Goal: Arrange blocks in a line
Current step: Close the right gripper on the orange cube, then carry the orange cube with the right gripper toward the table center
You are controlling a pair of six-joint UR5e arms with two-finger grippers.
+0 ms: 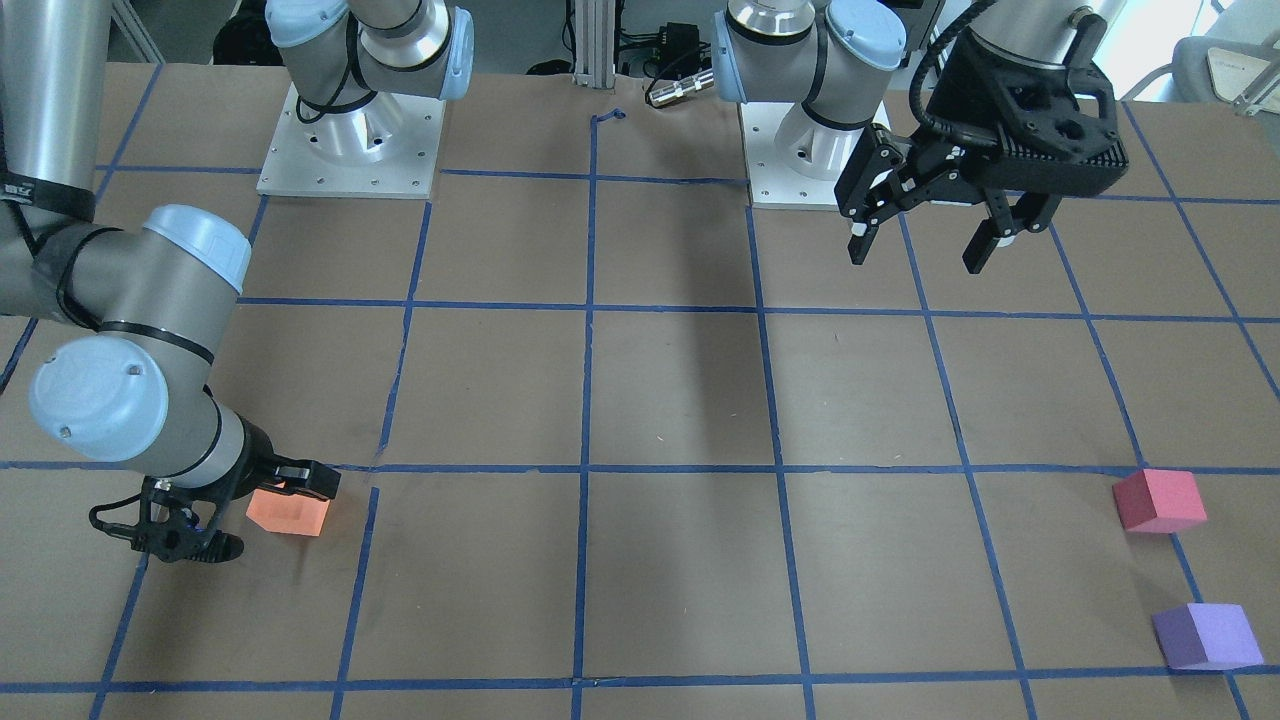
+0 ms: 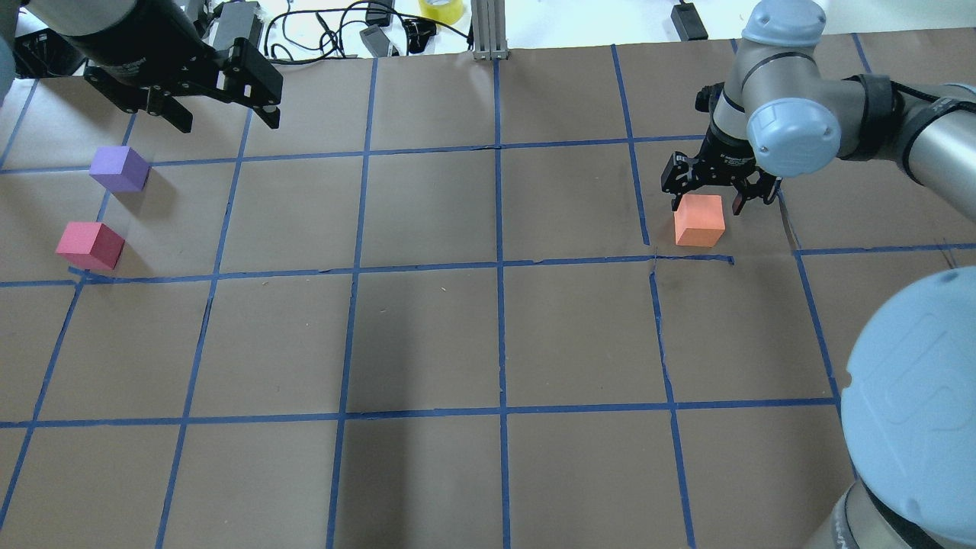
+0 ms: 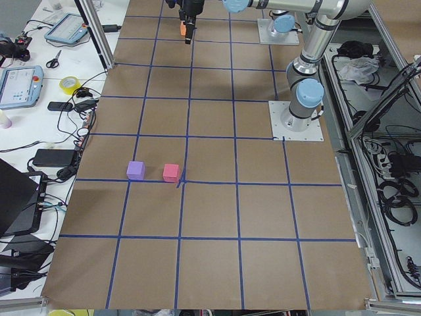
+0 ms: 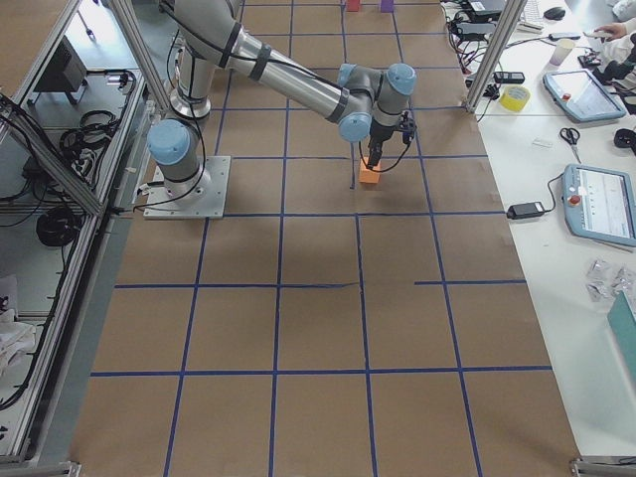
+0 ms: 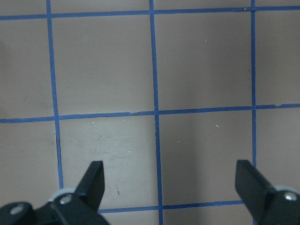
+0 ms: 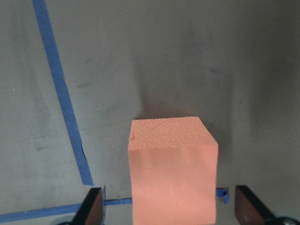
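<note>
The right gripper (image 2: 705, 204) is reaching down to the table (image 2: 427, 343) on the right side and is straddling the orange block (image 2: 698, 221). Its jaws are standing released, and in the wrist view the two fingers (image 6: 93, 208) are showing on either side of the orange block (image 6: 173, 173) with a clear gap between each finger and the foam, so nothing is being grasped. The block is sitting flat on the brown paper, just on the far side of a blue tape line (image 2: 579, 261) and right of a short cross line, well apart from the other two cubes. The red block (image 2: 90, 245) and the purple block (image 2: 120, 168) are lying near each other at the far left of the table. The purple one is sitting farther from the robot, and the red one is resting nearer, just beside a tape crossing. Neither is touching the other. The left gripper (image 2: 229, 120) is hanging high above the left side of the table, apart from both cubes, with its jaws spread wide and nothing between them. Its wrist camera is looking straight down at bare paper and tape lines between the open fingertips.
</note>
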